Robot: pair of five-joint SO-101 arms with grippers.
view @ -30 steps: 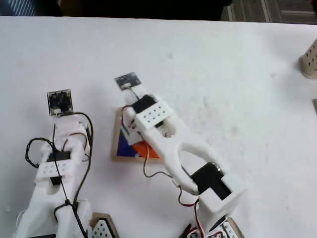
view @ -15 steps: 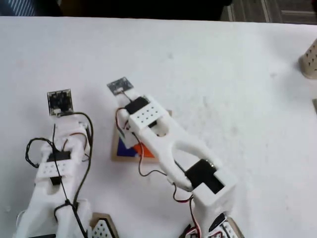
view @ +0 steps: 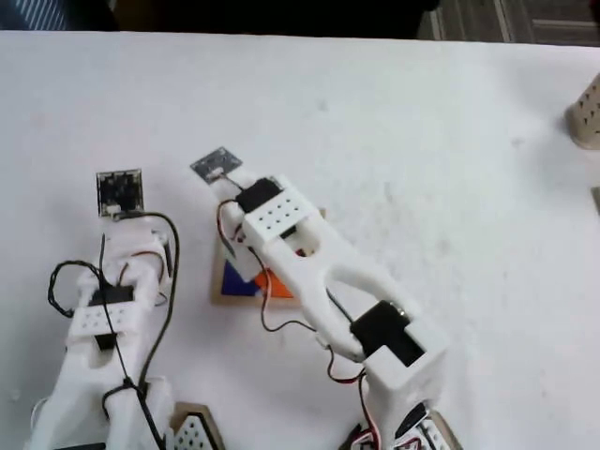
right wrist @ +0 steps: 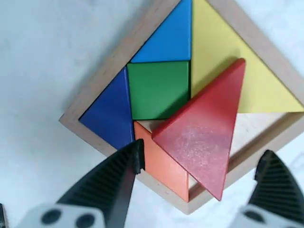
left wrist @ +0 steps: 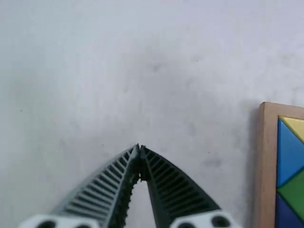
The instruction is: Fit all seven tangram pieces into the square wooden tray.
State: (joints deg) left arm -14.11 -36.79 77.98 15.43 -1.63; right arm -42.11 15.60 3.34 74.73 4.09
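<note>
The right claw (right wrist: 202, 161) hangs spread over the tray (right wrist: 114, 57), where the red triangle (right wrist: 204, 137) lies askew, perhaps not seated. The left claw (left wrist: 139, 151) is clenched empty beside the tray.

Tray (right wrist: 107, 71): pale natural wood, plain. Pieces in tray:
- big triangle (right wrist: 204, 137) red, faint speckle
- big triangle (right wrist: 223, 61) yellow
- square (right wrist: 159, 90) green
- piece (right wrist: 168, 40) light blue
- piece (right wrist: 109, 116) dark blue
- piece (right wrist: 164, 166) orange

Table (view: 422, 141) white, faint grey smudges. Left gripper (left wrist: 139, 149), right gripper (right wrist: 202, 161): dark grey ribbed fingers on white bodies. Arms (view: 319, 253) white with black motors and red and black wires.
</note>
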